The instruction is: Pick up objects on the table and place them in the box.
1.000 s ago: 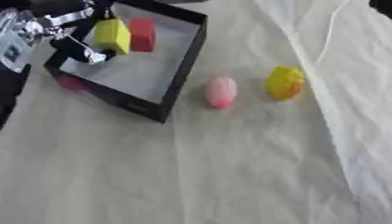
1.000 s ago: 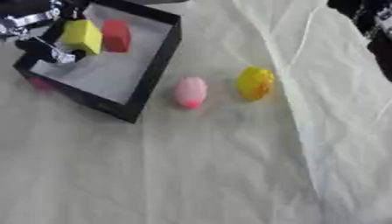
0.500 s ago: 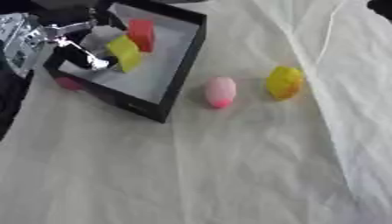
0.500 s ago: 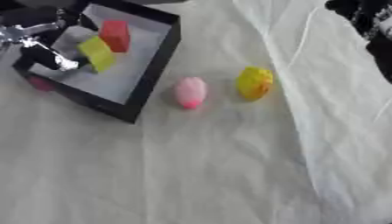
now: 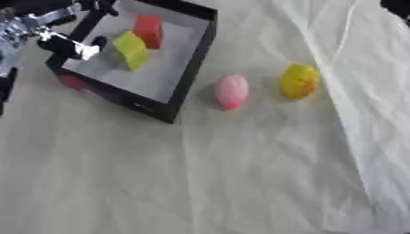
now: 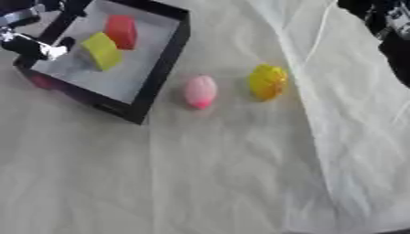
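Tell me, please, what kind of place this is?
Probably a robot test table, not a home: a wrinkled white cloth covers it, with a black open box and small toy-like pieces, such as a pink oval object.

The table (image 5: 200,183) is covered with a pale, creased cloth (image 5: 344,137) that folds into a ridge along the right side. A black box (image 5: 192,59) with a grey floor sits on it at the upper left, with a small reddish patch on its front outer wall, near the left corner. Just right of the box lie a pink egg-shaped object (image 5: 231,91) and, near it, a yellow object (image 5: 299,81), apart from each other.
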You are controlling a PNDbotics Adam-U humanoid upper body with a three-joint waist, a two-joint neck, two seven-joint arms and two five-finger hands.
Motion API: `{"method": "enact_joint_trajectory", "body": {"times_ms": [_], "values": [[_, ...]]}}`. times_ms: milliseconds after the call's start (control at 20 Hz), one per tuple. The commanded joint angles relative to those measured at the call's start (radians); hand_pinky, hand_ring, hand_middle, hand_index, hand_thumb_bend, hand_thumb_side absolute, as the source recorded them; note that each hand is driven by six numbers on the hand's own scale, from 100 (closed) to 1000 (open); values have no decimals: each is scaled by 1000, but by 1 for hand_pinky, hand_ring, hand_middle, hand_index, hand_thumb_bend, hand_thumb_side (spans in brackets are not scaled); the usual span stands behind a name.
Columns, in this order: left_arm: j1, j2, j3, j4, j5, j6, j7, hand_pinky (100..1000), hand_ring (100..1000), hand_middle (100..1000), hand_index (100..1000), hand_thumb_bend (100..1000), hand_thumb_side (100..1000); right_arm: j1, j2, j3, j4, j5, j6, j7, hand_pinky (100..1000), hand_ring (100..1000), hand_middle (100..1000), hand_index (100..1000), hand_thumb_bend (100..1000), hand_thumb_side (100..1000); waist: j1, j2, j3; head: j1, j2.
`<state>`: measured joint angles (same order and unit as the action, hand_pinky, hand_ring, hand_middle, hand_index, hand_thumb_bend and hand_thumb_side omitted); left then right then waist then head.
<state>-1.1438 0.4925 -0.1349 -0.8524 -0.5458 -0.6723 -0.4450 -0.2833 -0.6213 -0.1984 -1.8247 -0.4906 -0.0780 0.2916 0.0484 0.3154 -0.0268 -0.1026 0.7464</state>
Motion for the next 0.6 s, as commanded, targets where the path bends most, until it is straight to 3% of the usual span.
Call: {"method": "enact_joint_trajectory", "body": {"times_ms": [50, 250, 450, 500, 600], "values": [[5, 78, 8, -157, 228, -63, -223, 841, 792, 773, 858, 100, 193, 6, -40, -18, -18, -5, -9, -7, 1000, 835, 780, 822, 100, 523, 4, -44, 6, -16, 10], [63, 141, 42, -354, 489, 90, -297, 832, 780, 763, 850, 100, 195, 28, -47, -21, -24, 0, -25, -12, 1000, 836, 780, 822, 100, 525, -6, -52, 25, -35, 11], [149, 217, 97, -520, 644, 223, -250, 817, 761, 747, 840, 100, 241, 52, -59, -22, -38, 11, -47, -12, 1000, 837, 781, 823, 100, 530, -15, -59, 43, -48, 10], [176, 234, 111, -561, 681, 249, -221, 817, 760, 746, 838, 100, 267, 58, -62, -21, -42, 14, -54, -12, 1000, 837, 781, 823, 100, 531, -18, -59, 46, -51, 10], [247, 264, 143, -643, 759, 303, -149, 809, 751, 742, 835, 100, 472, 70, -73, -18, -52, 22, -70, -10, 1000, 838, 783, 824, 100, 515, -24, -60, 53, -55, 8]]}}
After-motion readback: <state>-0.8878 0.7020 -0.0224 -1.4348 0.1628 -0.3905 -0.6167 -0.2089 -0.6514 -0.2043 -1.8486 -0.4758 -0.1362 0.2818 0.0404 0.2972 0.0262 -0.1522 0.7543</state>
